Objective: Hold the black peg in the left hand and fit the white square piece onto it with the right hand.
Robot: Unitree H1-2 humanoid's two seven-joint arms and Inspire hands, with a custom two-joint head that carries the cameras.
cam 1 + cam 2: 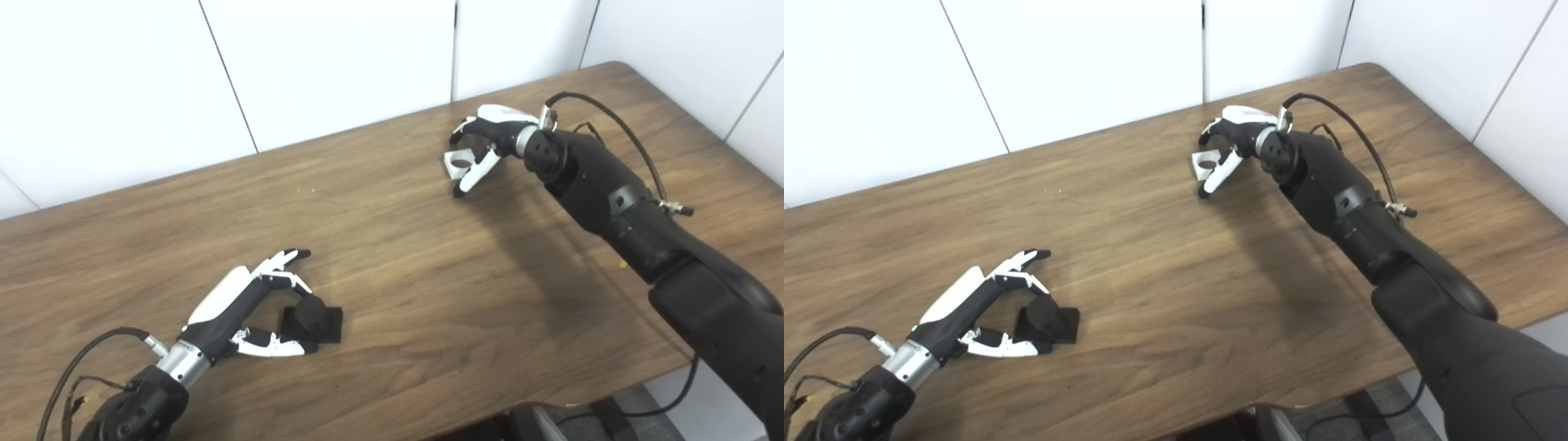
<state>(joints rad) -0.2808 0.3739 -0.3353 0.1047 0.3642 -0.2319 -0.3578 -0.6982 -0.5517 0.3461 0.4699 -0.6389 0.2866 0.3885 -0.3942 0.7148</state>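
Note:
The black peg (313,313), a short cylinder on a square black base, stands on the wooden table (392,263) at the near left. My left hand (245,303) lies around it, part shut, with fingers arched over the cylinder and the thumb (275,346) beside the base, holding it between them. At the far side, the white square piece (458,164) with its round hole rests on the table. My right hand (490,136) cups it, open, fingers curled above and the thumb (473,176) in front. The same piece (1205,164) and peg (1047,318) show in the right eye view.
White wall panels (343,67) run behind the table's far edge. The table's right corner (618,67) lies just beyond my right arm. A cable (618,125) loops over the right forearm. Another cable (79,361) trails from the left wrist.

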